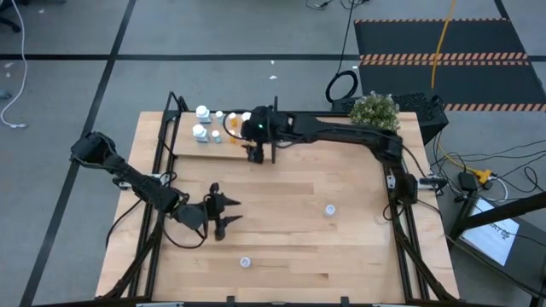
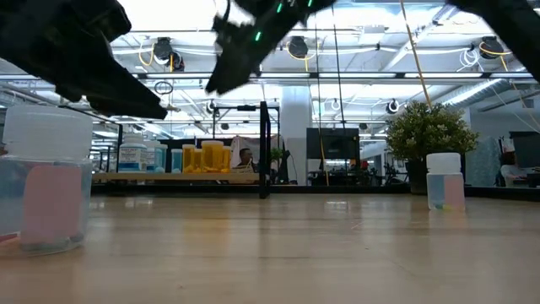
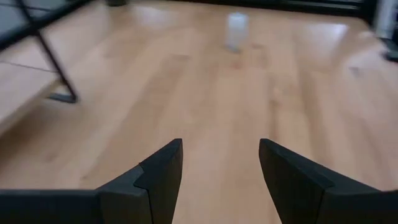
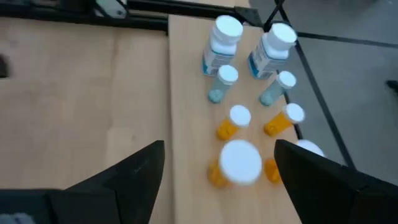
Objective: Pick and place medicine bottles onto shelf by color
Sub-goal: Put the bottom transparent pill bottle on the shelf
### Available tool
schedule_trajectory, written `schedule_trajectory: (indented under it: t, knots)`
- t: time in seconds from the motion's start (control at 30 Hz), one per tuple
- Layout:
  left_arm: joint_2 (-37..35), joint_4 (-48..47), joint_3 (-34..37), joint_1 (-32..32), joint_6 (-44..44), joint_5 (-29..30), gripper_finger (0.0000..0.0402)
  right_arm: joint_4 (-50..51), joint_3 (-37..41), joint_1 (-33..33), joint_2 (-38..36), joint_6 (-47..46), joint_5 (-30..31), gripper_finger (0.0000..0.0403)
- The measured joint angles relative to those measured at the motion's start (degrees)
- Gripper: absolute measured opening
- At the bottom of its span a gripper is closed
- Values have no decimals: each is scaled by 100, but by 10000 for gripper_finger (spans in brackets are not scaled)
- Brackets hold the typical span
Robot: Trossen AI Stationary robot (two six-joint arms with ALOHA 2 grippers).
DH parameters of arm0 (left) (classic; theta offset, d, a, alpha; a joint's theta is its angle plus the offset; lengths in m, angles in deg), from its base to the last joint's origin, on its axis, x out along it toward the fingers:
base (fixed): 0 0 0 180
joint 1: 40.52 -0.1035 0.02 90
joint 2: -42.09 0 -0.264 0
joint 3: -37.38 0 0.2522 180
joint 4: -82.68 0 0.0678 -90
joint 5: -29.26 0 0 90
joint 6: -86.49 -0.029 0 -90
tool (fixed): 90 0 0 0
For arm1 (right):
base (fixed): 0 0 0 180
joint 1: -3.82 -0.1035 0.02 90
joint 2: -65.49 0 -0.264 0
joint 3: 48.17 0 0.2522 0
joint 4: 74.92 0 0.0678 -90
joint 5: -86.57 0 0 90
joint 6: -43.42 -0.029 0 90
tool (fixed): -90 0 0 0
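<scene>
The shelf [image 1: 189,149] is a light plank at the table's far left, also seen in the right wrist view [image 4: 186,74]. On it stand two white bottles [image 4: 221,38], two pale blue bottles [image 4: 222,84] and several orange bottles [image 4: 235,163]. My right gripper [image 4: 219,146] hovers open above the orange ones [image 1: 245,128], touching none. My left gripper [image 1: 230,211] is open and empty above the table's near left part [image 3: 221,162]. Two loose pale bottles stand on the tabletop, one at mid right [image 1: 329,209] and one near the front edge [image 1: 246,262].
A black upright divider [image 1: 273,141] stands at the shelf's right end, close to my right arm. A potted plant [image 1: 375,111] sits at the far right corner. Bare wood lies between the two loose bottles. Black frame posts [image 1: 171,107] edge the shelf.
</scene>
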Motion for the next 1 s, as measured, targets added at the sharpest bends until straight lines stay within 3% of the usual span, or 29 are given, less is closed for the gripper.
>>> schedule_trajectory:
  t: [0.27,0.5,0.73,1.0]
  knots:
    - [0,-1117,-820,593,-135,-532,211,1730,-11,-1121,-1122,-750,695,299]
    - [272,-2321,-1902,1155,49,-930,212,2545,17,-2258,-1410,-1784,1336,299]
    - [1245,-2536,-2761,1390,67,-1319,224,2227,876,-3122,-1397,-2277,2216,299]
    - [2143,-3209,-3551,1392,382,-1189,299,587,2580,-3667,-1717,-2706,2404,283]
